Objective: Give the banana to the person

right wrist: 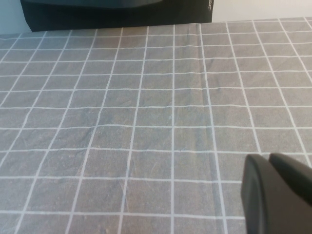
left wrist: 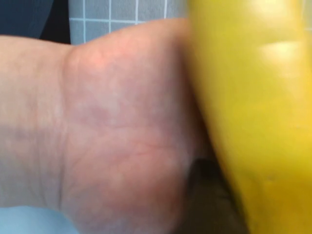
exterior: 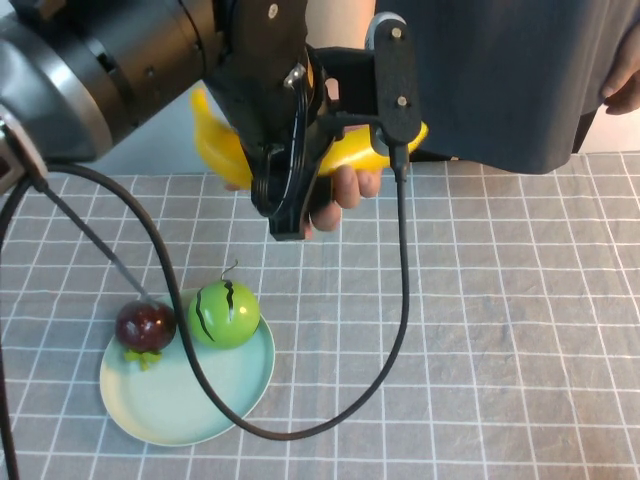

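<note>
The yellow banana [exterior: 218,145] is held up at the far side of the table in my left gripper [exterior: 300,150], which is opening. The person [exterior: 500,80], in a dark top, stands at the far edge. Their hand [exterior: 345,188] is cupped under the banana and touches it. In the left wrist view the banana [left wrist: 253,122] fills one side and the person's palm [left wrist: 112,131] presses against it. One dark finger [left wrist: 204,195] shows beside it. My right gripper [right wrist: 268,163] is shut and empty above bare cloth. It is out of the high view.
A pale blue plate [exterior: 150,425] at the near left holds a round green striped fruit [exterior: 225,313] and a dark purple fruit [exterior: 145,325]. A black cable [exterior: 400,300] loops over the grey checked cloth [exterior: 500,330]. The person's other hand [exterior: 625,90] is at the far right.
</note>
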Available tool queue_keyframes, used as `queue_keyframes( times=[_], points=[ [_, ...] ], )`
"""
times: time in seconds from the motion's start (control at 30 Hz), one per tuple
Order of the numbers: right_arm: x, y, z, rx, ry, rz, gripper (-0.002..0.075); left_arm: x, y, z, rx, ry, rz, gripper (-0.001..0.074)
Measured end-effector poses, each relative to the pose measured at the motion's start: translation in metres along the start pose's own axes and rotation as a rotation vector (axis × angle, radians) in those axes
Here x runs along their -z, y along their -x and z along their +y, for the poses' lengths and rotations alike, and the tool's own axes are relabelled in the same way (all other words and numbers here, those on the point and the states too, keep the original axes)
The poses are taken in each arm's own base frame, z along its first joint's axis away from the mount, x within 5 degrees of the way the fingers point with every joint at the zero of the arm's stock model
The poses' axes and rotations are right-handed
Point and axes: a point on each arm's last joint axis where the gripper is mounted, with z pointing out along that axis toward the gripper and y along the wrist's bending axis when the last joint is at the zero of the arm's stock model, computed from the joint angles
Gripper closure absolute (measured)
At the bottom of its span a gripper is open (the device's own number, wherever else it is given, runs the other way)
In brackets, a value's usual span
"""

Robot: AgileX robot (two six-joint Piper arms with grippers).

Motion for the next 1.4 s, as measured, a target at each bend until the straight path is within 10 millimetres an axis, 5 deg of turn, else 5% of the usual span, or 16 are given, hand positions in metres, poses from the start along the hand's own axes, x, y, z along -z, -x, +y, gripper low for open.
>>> queue_keyframes(
  times=[0.17, 0.43, 0.53, 0.67, 0.8, 1.03, 1.4],
  points=[
    [0.0, 0.0, 0.0, 0.0, 0.0, 0.0, 0.0733, 0.012, -0.002, -0.002, 0.021, 0.001, -0.02, 0.0095],
    [0.0, 0.0, 0.0, 0.0, 0.0, 0.0, 0.0733, 0.083, -0.023, -0.007, 0.226, 0.123, -0.13, 0.007],
    [0.0, 0.0, 0.0, 0.0, 0.0, 0.0, 0.0733, 0.113, -0.035, -0.013, 0.397, 0.161, -0.193, 0.0199],
    [0.0, 0.0, 0.0, 0.0, 0.0, 0.0, 0.0733, 0.153, -0.053, -0.025, 0.55, 0.21, -0.277, 0.0582],
    [0.0, 0.0, 0.0, 0.0, 0.0, 0.0, 0.0733, 0.178, -0.075, -0.047, 0.637, 0.228, -0.323, 0.0708],
    [0.0, 0.0, 0.0, 0.0, 0.0, 0.0, 0.0733, 0.17, -0.115, -0.107, 0.767, 0.166, -0.284, 0.0736],
    [0.0, 0.0, 0.0, 0.0, 0.0, 0.0, 0.0733, 0.105, -0.174, -0.214, 1.107, 0.137, -0.402, 0.0738]
  ],
)
